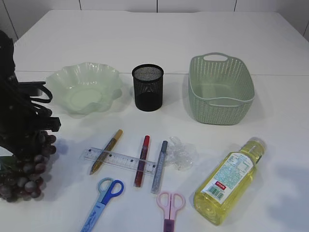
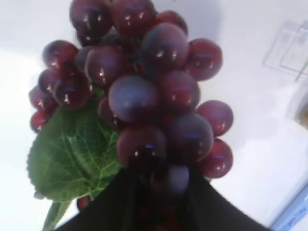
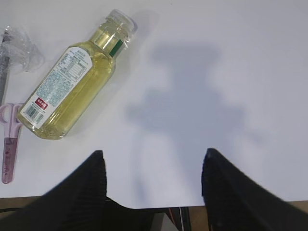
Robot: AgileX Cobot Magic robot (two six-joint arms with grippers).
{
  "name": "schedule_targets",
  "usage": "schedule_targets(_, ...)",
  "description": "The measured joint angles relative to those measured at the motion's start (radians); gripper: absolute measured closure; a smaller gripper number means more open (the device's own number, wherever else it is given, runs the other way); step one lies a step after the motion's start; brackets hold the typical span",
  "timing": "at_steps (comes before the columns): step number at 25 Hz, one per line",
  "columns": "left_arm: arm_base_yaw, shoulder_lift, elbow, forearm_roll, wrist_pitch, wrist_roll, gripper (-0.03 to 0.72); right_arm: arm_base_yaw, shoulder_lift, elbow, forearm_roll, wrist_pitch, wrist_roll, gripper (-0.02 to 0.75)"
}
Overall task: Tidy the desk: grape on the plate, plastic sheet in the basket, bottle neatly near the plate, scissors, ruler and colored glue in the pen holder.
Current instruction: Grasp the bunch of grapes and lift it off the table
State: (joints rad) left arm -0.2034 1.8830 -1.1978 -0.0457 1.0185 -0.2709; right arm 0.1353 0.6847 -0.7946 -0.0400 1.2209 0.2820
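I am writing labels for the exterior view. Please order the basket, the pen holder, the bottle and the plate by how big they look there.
1. basket
2. plate, close to the basket
3. bottle, nearer the camera, so its rank is unsure
4. pen holder

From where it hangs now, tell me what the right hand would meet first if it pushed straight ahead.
Probably just bare white table. The open right hand points at empty tabletop; the yellow bottle lies off to its left, outside that line.

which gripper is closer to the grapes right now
Left. The left gripper is closed around the grapes at the table's left edge; the right gripper hovers open beyond the bottle.
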Motion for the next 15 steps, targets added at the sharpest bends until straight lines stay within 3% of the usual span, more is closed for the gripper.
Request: schedule_targets(15,0.000,-0.179,0.000,0.002,0.114,0.002,0.550,0.000,0.000,0.000,-0.002,0.000,0.000,0.248)
